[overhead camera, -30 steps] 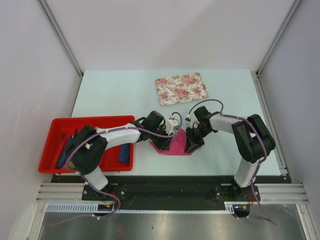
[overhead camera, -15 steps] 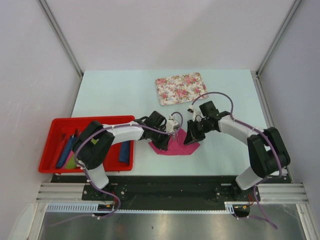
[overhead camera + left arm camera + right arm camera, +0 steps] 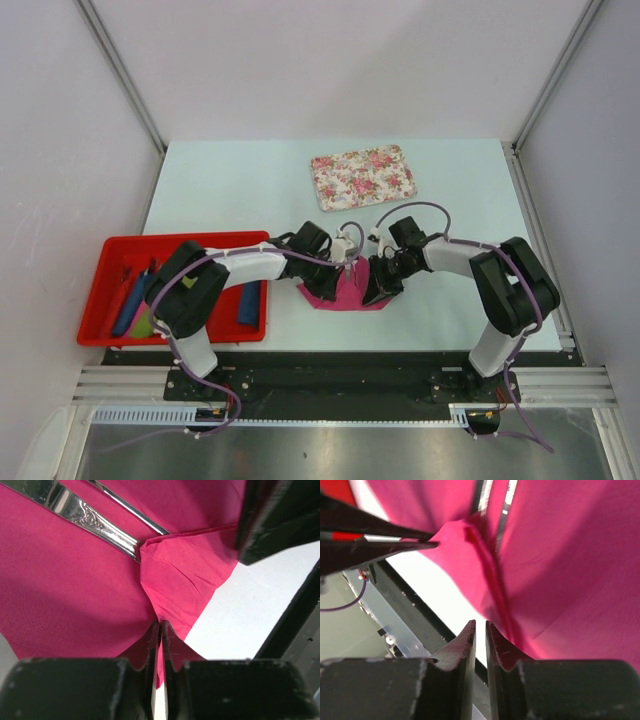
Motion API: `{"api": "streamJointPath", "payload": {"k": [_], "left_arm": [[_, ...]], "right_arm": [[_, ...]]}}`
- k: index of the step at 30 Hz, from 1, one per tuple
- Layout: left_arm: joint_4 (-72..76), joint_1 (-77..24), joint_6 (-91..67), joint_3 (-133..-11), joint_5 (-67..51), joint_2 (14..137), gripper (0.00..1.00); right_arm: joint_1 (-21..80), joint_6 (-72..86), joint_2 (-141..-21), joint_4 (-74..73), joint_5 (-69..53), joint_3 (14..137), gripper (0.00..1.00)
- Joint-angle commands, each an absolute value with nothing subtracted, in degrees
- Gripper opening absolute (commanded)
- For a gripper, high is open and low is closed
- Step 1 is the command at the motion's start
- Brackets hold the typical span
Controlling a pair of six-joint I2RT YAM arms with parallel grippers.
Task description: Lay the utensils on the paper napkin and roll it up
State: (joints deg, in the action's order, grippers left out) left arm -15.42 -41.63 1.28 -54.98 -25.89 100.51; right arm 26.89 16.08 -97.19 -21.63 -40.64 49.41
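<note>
The magenta paper napkin [image 3: 345,293] lies near the table's front edge, between both grippers. In the left wrist view the napkin [image 3: 65,590] has a corner folded over the silvery utensils [image 3: 80,510], whose handles stick out at the top left. My left gripper [image 3: 160,630] is shut on the folded napkin edge; from above it [image 3: 338,270] sits at the napkin's far left side. My right gripper [image 3: 377,285] is at the napkin's right edge. In its own view the jaws [image 3: 480,629] are shut with only a thin gap, and a napkin fold [image 3: 560,560] lies against the right finger. Utensil strips [image 3: 487,492] show there.
A red tray [image 3: 110,262] with blue and green rolls stands at the left, beside the left arm. A floral mat [image 3: 363,177] lies farther back at centre. The black front rail [image 3: 330,355] runs just below the napkin.
The right gripper drew back from the napkin's right edge half a second ago and has come back down onto it. The left gripper stays on the napkin, hardly moved.
</note>
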Motion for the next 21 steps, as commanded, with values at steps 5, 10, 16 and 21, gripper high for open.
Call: {"api": "streamJointPath", "payload": {"k": [5,10,16,21], "left_arm": [[-10.72,-38.32,-2.63,-50.45,-29.00,94.15,0.24],[-11.42,-36.21,-3.34,-48.08,-29.44,89.66,0.34],[-6.07,-36.56,-5.79,-45.53,-36.12,85.52,0.31],[-5.19,-38.49,-5.80,-47.46,-35.68,88.41,0.25]], "right_arm": [[27.33,16.00,-101.77,-18.45,-37.10,50.18,0.17],[27.42,15.56,-102.57,-19.25,-36.04,50.98,0.17],[27.69,15.56,-101.52,-19.42,-36.30,51.15,0.16],[27.86,15.91,-101.34,-19.42,-36.74,52.21,0.16]]}}
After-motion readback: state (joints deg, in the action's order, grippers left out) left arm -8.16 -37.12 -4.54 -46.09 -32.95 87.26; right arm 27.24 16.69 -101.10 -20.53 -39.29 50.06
